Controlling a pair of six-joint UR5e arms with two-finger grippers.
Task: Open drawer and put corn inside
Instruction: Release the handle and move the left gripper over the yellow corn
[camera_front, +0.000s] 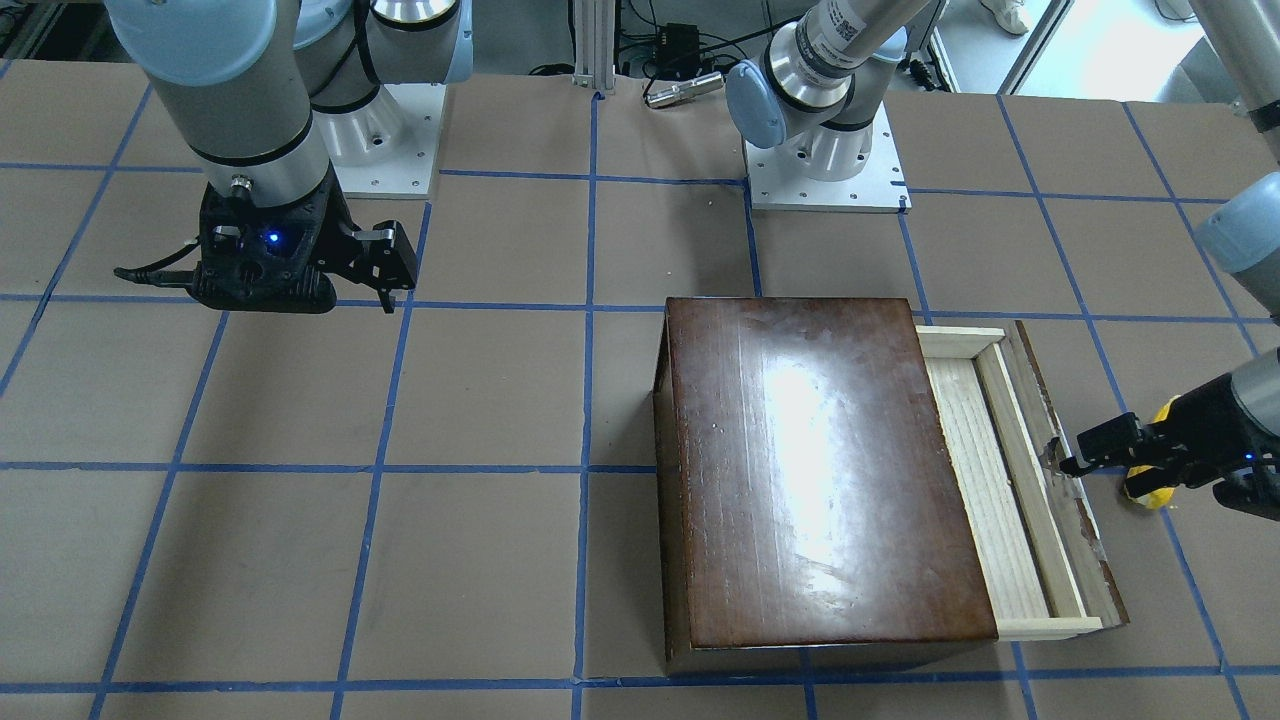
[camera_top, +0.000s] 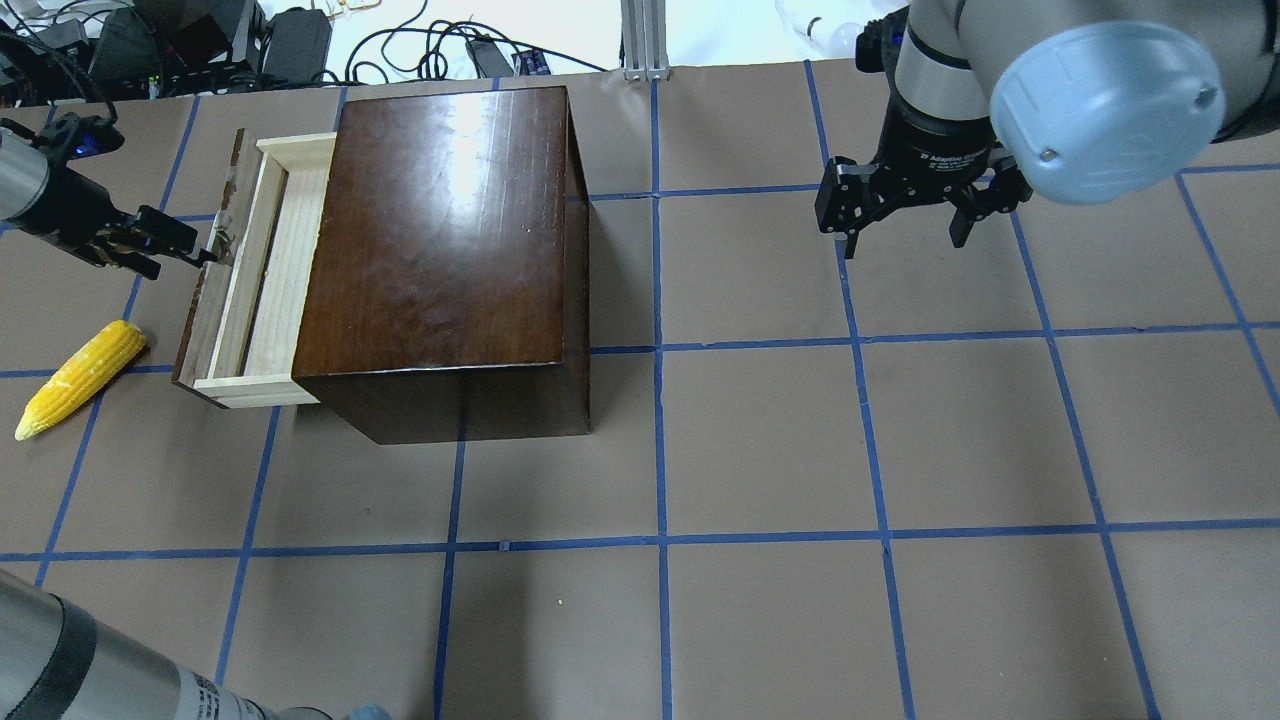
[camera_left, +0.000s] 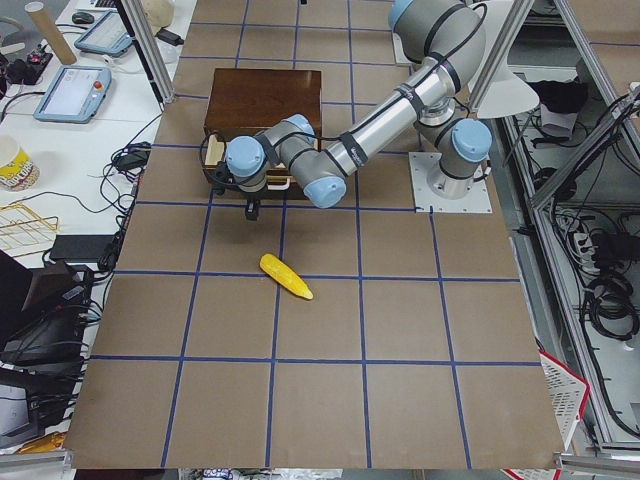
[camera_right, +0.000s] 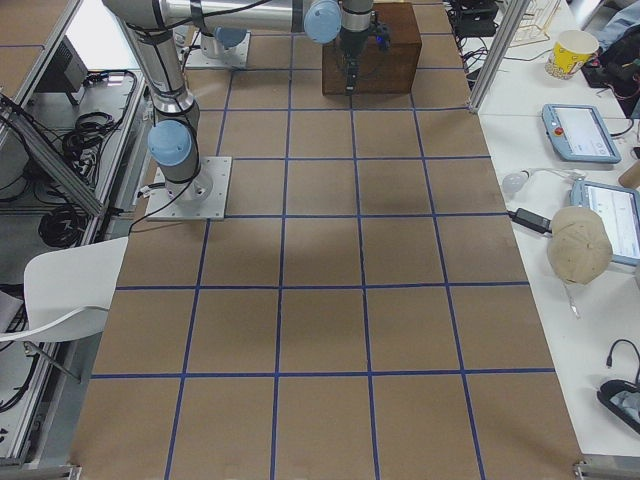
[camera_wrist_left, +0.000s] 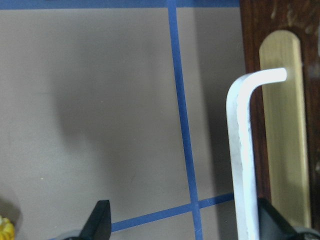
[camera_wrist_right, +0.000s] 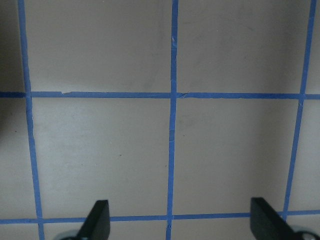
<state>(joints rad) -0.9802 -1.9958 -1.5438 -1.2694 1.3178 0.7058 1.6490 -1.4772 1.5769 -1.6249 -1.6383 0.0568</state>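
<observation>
The dark-brown wooden box (camera_top: 440, 220) stands left of centre. Its drawer (camera_top: 265, 270) of pale wood is pulled partly out to the left, with the chipped dark front panel (camera_front: 1070, 500) outermost. My left gripper (camera_top: 190, 255) is open at the panel's middle. In the left wrist view the white bent handle (camera_wrist_left: 242, 150) lies between its spread fingers (camera_wrist_left: 102, 222), close to the right one. The yellow corn (camera_top: 80, 378) lies on the table just outside the drawer front, half hidden behind the left gripper in the front view (camera_front: 1150, 490). My right gripper (camera_top: 905, 242) is open and empty above bare table.
The two arm bases (camera_front: 825, 170) (camera_front: 385, 150) stand at the robot's side of the table. Cables and power bricks (camera_top: 300, 40) lie beyond the far edge. Side tables hold tablets (camera_right: 575, 130) and a cup (camera_right: 572, 52).
</observation>
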